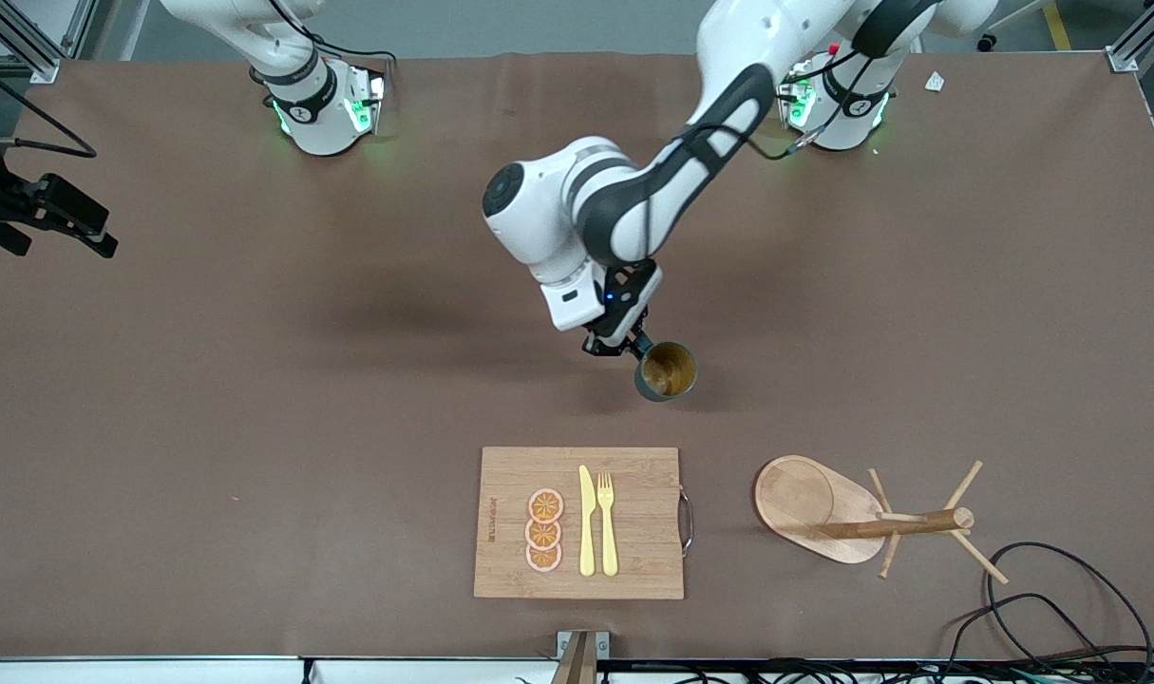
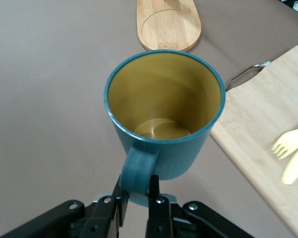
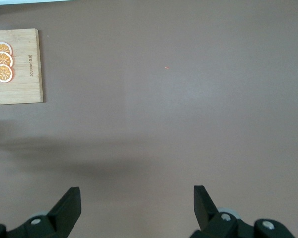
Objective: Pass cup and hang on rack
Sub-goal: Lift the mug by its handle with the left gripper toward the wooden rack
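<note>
The teal cup [image 1: 667,370] with a mustard inside is held mouth up in the air over mid-table, farther from the front camera than the cutting board. My left gripper [image 1: 633,350] is shut on the cup's side handle [image 2: 138,168], with one finger on each side of it [image 2: 137,187]. The wooden rack [image 1: 861,521], with an oval base [image 2: 169,25], a post and thin pegs, stands nearer the front camera toward the left arm's end. My right gripper [image 3: 136,192] waits open over bare table, with nothing between its fingers.
A bamboo cutting board [image 1: 633,475] lies near the front edge. It carries three orange slices [image 1: 544,530], a yellow knife [image 1: 587,521] and a yellow fork [image 1: 607,522], and has a metal handle [image 1: 687,521]. Black cables [image 1: 1061,589] loop by the rack.
</note>
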